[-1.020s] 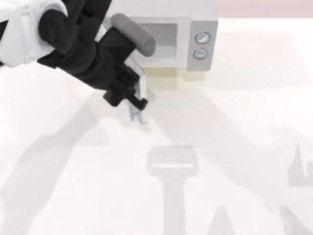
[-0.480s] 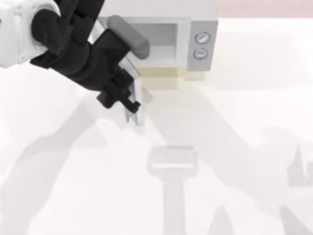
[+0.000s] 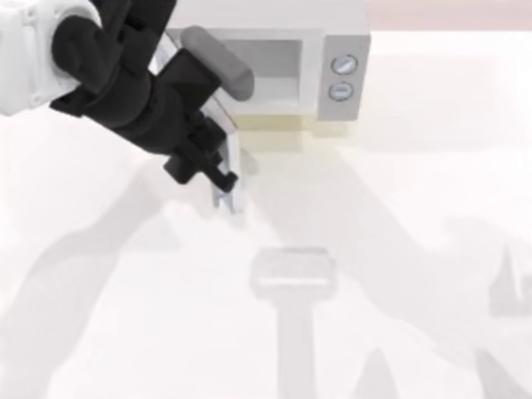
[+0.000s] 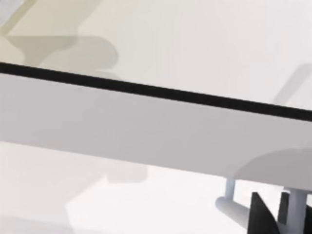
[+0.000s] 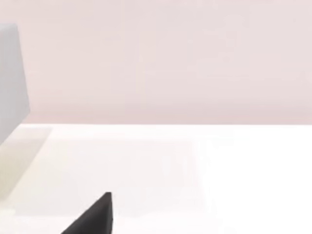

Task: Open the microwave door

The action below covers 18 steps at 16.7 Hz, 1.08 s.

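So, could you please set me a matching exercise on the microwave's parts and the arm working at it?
1. flat light-grey microwave door
2. two round grey knobs
3. black left gripper

A. stacked on the light-grey boxy microwave's narrow front panel
B. swung out, open
C. clamped at the door's free edge

Pairs: 1-B, 2-A, 3-C.
Right arm: off the top view.

Left arm [image 3: 50,58]: white shell, black blocky wrist, grey cylinder, black hand [image 3: 218,176].
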Each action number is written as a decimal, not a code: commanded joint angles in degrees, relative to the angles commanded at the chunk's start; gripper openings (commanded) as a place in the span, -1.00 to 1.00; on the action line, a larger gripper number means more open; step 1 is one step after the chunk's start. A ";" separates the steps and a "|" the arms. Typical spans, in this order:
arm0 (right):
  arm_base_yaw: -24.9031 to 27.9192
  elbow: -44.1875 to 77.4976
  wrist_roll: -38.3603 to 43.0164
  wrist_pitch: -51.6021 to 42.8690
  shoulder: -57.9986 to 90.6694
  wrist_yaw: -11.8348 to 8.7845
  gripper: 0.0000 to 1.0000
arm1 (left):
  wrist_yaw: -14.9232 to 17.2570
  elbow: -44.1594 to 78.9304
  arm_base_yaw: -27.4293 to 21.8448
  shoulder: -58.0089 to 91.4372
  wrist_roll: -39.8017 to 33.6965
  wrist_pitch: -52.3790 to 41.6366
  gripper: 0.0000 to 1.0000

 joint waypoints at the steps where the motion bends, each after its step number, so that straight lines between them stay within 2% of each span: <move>1: 0.00 0.00 0.00 0.00 0.00 0.00 1.00 | 0.00 0.00 0.00 0.00 0.00 0.00 -1.00; 12: 0.00 0.00 0.00 0.00 0.00 0.00 1.00 | 0.36 -0.06 -0.15 -0.01 0.04 -0.11 -1.00; 18: 0.00 0.00 0.00 0.00 0.00 0.00 1.00 | 4.11 -0.41 3.32 -1.17 8.32 -2.10 -1.00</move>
